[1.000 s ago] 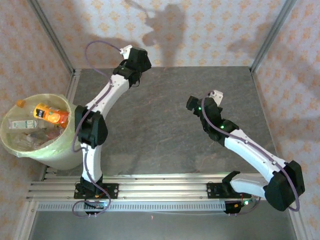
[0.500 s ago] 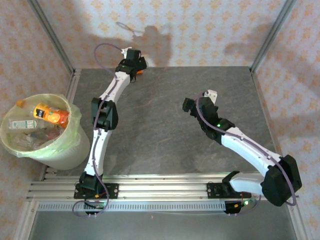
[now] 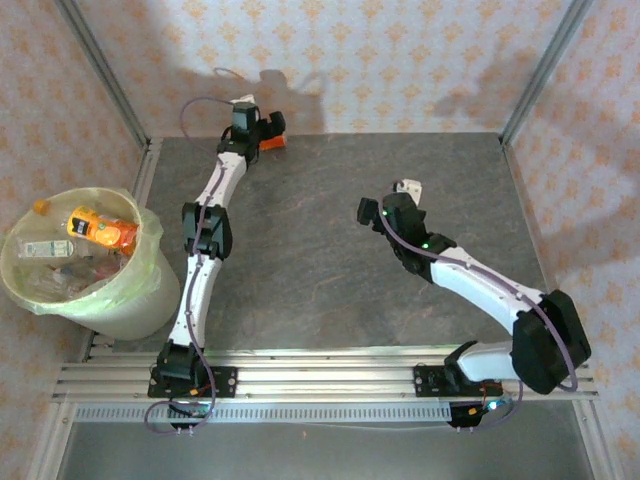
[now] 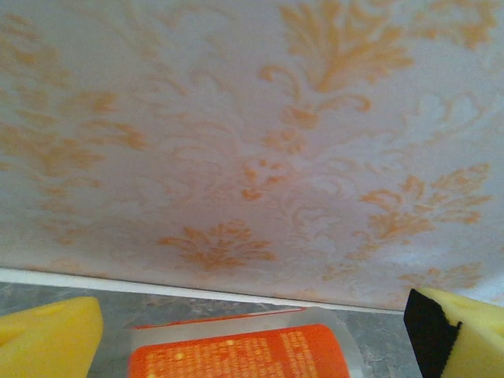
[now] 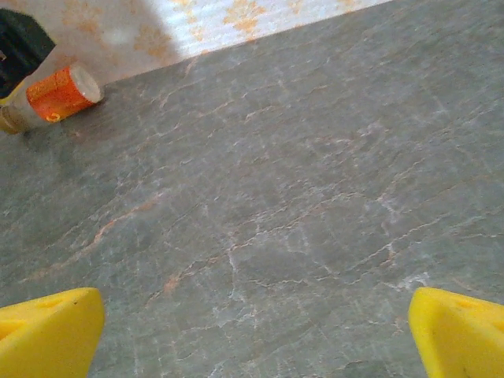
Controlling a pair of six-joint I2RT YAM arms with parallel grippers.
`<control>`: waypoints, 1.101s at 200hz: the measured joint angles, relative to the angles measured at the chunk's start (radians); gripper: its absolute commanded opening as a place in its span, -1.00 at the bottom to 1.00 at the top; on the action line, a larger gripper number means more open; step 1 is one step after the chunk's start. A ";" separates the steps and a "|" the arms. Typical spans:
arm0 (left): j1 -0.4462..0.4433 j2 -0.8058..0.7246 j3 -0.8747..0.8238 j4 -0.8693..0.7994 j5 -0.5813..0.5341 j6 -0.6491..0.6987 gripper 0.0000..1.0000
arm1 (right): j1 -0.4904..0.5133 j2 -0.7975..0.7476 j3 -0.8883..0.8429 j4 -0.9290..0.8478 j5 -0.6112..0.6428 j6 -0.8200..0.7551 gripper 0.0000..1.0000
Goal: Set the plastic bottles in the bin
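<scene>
Left claw [image 4: 252, 335], spread wide, straddles an orange-labelled bottle [image 5: 59, 93] lying by the far wall [image 4: 236, 118], far left on the desk [image 3: 330, 190], lined up to pinch it. Right claw [image 5: 252, 331] hangs spread mid-desk, out of the way. Other bottles [image 3: 100, 230] sit in the bin [image 3: 140, 300], near left.

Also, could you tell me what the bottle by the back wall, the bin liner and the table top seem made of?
Bottle: likely clear plastic, see-through beyond its printed orange label. Bin liner: thin translucent yellow-green plastic film, crinkled and folded over the rim. Table top: matte grey with stone-like veins; stone or laminate, hard to say.
</scene>
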 measured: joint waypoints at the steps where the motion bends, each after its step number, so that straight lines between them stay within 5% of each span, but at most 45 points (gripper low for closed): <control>1: 0.000 0.003 0.003 0.002 0.002 0.002 1.00 | 0.000 0.002 0.001 0.001 -0.002 0.000 0.98; 58: -0.006 -0.001 0.020 -0.084 0.097 0.120 0.94 | 0.000 0.093 0.065 0.032 -0.088 -0.001 0.98; 115: -0.050 -0.217 -0.206 -0.347 0.090 0.338 0.84 | 0.000 0.094 0.068 0.039 -0.096 -0.015 0.98; 173: -0.093 -0.394 -0.400 -0.410 0.093 0.391 0.99 | 0.000 0.094 0.068 0.039 -0.096 -0.015 0.98; 220: -0.087 -0.440 -0.341 -0.420 0.009 0.429 1.00 | 0.000 0.094 0.068 0.043 -0.099 -0.015 0.98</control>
